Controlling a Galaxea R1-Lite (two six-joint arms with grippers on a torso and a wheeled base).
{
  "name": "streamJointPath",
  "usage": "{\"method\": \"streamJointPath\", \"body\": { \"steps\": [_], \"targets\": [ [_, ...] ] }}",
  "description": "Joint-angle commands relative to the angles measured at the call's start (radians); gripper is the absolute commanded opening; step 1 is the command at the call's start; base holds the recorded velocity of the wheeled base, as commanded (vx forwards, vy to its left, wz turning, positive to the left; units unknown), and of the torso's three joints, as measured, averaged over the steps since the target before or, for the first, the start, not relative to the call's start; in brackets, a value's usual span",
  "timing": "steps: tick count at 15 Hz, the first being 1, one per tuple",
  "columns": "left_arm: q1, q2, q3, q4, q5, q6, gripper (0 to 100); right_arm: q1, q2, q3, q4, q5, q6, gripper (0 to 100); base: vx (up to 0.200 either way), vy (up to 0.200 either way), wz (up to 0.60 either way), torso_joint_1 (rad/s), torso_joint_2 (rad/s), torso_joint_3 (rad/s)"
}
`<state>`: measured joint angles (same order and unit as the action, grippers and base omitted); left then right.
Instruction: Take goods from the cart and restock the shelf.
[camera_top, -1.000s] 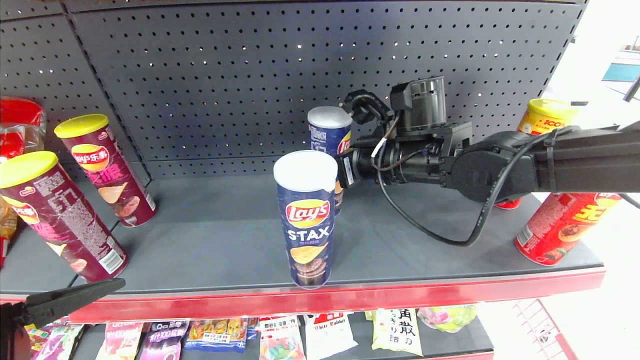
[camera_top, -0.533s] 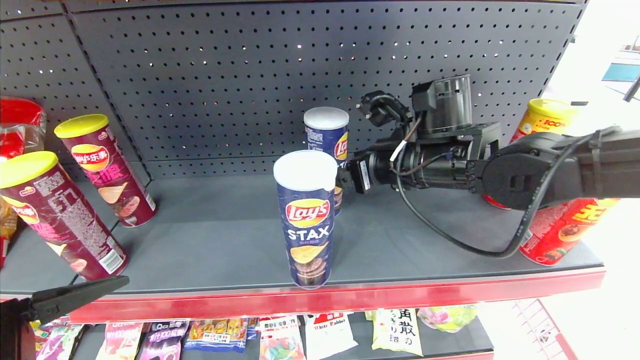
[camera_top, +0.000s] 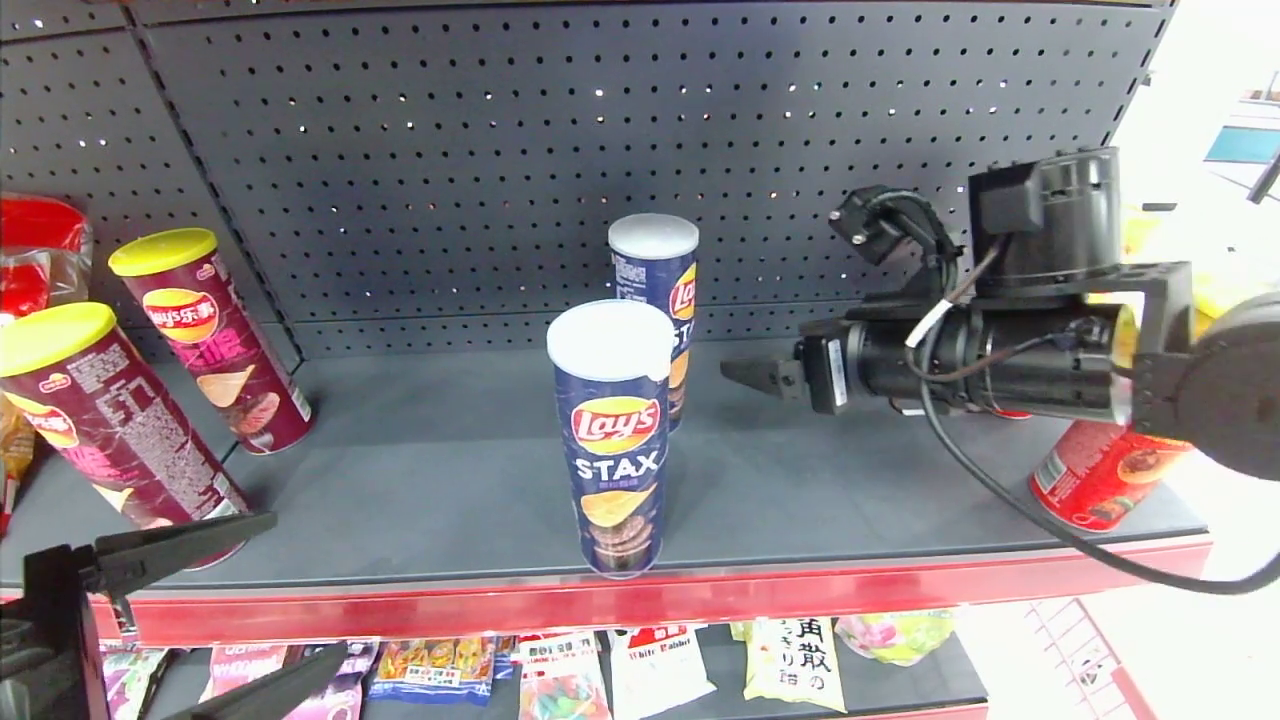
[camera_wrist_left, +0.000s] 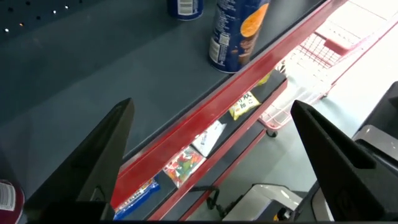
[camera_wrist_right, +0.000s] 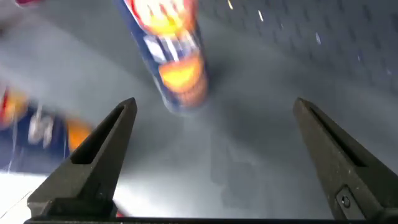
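A tall navy chip can (camera_top: 650, 275), white-lidded, stands upright on the shelf (camera_top: 420, 470).

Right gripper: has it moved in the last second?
Yes. The right gripper has drawn back to the robot's right, away from the rear blue can, and now stands clear of it.

Shelf (camera_top: 420, 480): front can (camera_top: 612, 440) at front edge mid-shelf, rear can (camera_top: 655, 290) just behind it, left-rear can (camera_top: 215, 340) behind left-front can (camera_top: 110, 430), right can (camera_top: 1095, 475) far right, right gripper (camera_top: 745, 375) right of rear can, apart, snack bags (camera_top: 560, 680) on tier below.
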<state>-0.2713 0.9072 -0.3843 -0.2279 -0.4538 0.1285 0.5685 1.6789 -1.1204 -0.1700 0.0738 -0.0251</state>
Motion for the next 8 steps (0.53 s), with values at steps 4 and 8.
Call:
{"method": "streamJointPath", "body": {
  "steps": [4,8],
  "targets": [
    [-0.078,0.19,-0.058,-0.001,0.156,0.006,100,0.062,-0.585,0.496,-0.005,-0.032,0.021,100,0.0,0.0,0.0,0.0,0.0,0.0],
    [-0.163,0.369,-0.128,-0.002,0.225,0.006,100,0.062,-0.993,0.732,0.006,-0.121,0.011,100,0.0,0.0,0.0,0.0,0.0,0.0]
  ]
}}
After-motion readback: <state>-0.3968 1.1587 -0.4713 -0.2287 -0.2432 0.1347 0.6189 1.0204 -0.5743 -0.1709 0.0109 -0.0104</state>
